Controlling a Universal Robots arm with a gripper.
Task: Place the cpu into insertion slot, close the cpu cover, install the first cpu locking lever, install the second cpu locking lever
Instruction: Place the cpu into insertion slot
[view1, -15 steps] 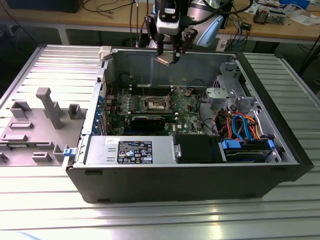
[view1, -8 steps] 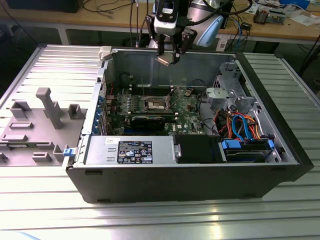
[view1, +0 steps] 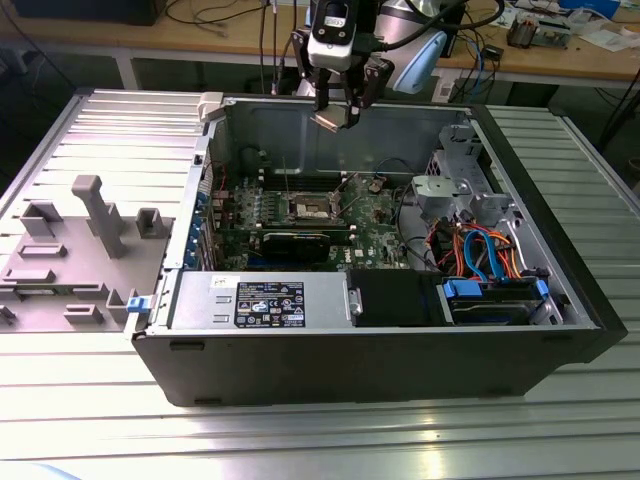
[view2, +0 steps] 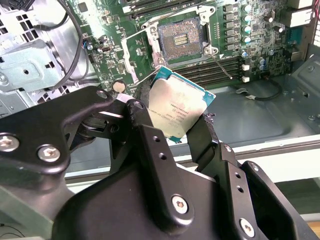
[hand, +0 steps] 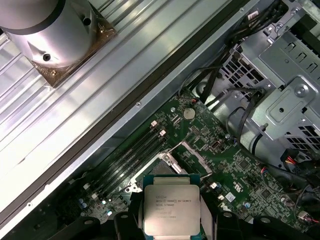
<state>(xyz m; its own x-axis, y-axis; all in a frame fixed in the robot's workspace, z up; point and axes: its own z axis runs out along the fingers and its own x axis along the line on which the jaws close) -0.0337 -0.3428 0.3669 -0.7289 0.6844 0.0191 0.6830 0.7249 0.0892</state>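
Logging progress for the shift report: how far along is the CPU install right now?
Done: the cpu is picked up, clamped in the gripper above the open case. In hand: it hangs over the motherboard. Left: the insertion slot is empty, the cpu cover stands open, and a locking lever sticks out unlatched.

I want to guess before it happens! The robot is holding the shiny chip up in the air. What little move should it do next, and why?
Probably ease down toward the insertion slot: the gripper holds the cpu well above the motherboard, and the slot looks open and empty.
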